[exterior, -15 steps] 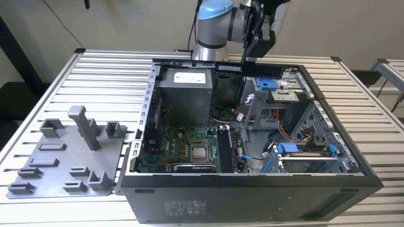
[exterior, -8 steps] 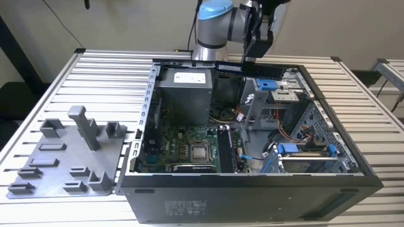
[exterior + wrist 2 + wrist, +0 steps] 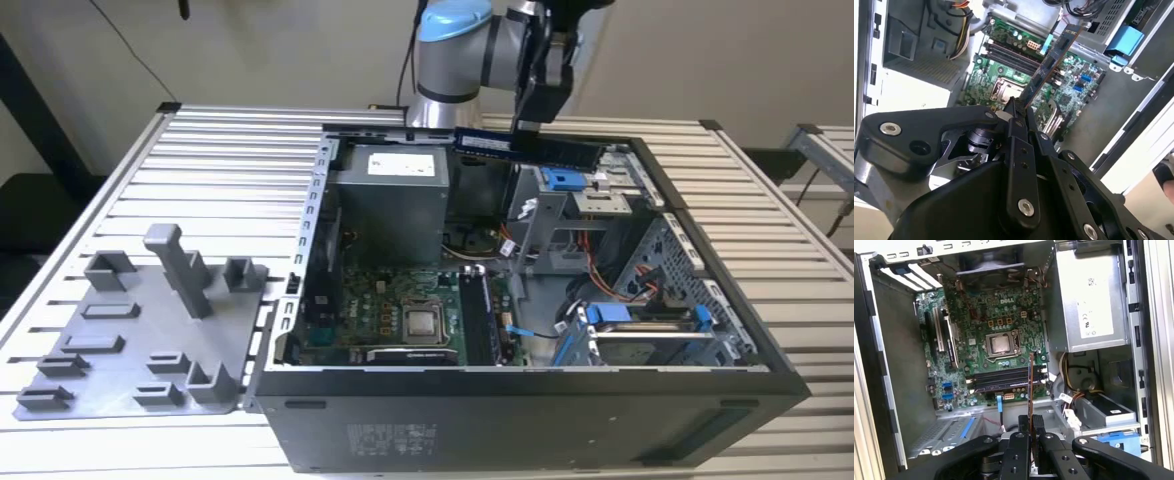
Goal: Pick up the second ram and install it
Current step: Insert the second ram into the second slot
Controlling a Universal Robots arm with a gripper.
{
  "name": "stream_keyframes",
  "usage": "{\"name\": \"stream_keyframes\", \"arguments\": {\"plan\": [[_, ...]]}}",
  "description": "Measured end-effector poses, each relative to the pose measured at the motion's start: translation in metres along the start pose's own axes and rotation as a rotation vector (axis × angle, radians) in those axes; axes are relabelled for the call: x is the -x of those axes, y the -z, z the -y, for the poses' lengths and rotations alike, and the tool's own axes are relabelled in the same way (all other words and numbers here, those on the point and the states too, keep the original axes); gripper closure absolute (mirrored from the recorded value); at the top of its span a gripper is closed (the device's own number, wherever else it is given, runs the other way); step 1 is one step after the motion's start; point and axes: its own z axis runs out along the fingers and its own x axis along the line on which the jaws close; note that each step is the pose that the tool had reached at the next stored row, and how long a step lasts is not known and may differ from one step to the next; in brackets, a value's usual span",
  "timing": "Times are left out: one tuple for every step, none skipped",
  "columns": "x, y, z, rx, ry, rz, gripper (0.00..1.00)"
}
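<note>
The gripper [image 3: 1018, 107] is pressed together on the second ram [image 3: 1051, 60], its two black fingers [image 3: 1013, 116] pinching the flat faces of the stick. In both wrist views the stick juts out past the fingertips, edge-on in the first and with its flat face showing at a slant in the second, with the board beyond it. It hangs in the air, clear of everything in the case.

Past the stick lies the green motherboard [image 3: 999, 330]. The dark memory slots [image 3: 1004, 377] lie closest to the stick's line, then the processor in its socket [image 3: 1002, 344], and off to one side stands the grey power supply [image 3: 1089, 300].

For the exterior view, twelve o'clock is taken as away from the camera. There the stick is held level above the far rim of the open computer case [image 3: 534, 410], at about one o'clock from the socket, gripped from above near its middle. Blue drive latches [image 3: 565, 180] sit just below it, toward five o'clock. The case rests on a slatted table [image 3: 240, 140]. A grey holder tray [image 3: 134, 340] lies at nine o'clock of the case, just beside its wall and well apart from the stick.
</note>
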Motion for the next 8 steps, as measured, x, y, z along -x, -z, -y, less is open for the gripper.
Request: {"name": "stream_keyframes", "arguments": {"plan": [[0.0,0.0,0.0,0.0,-0.005,0.0,0.86],[0.0,-0.0001,0.0,0.0,-0.01,0.0,0.86],[0.0,-0.0001,0.0,0.0,-0.016,0.0,0.86],[0.0,-0.0001,0.0,0.0,-0.022,0.0,0.86],[0.0,-0.0001,0.0,-0.0001,-0.027,0.0,0.86],[0.0,-0.0002,0.0,-0.0001,-0.033,-0.0001,0.86],[0.0,-0.0002,0.0,-0.0001,-0.039,0.0,0.86],[0.0,-0.0002,0.0,-0.0001,-0.044,0.0,0.86]]}}
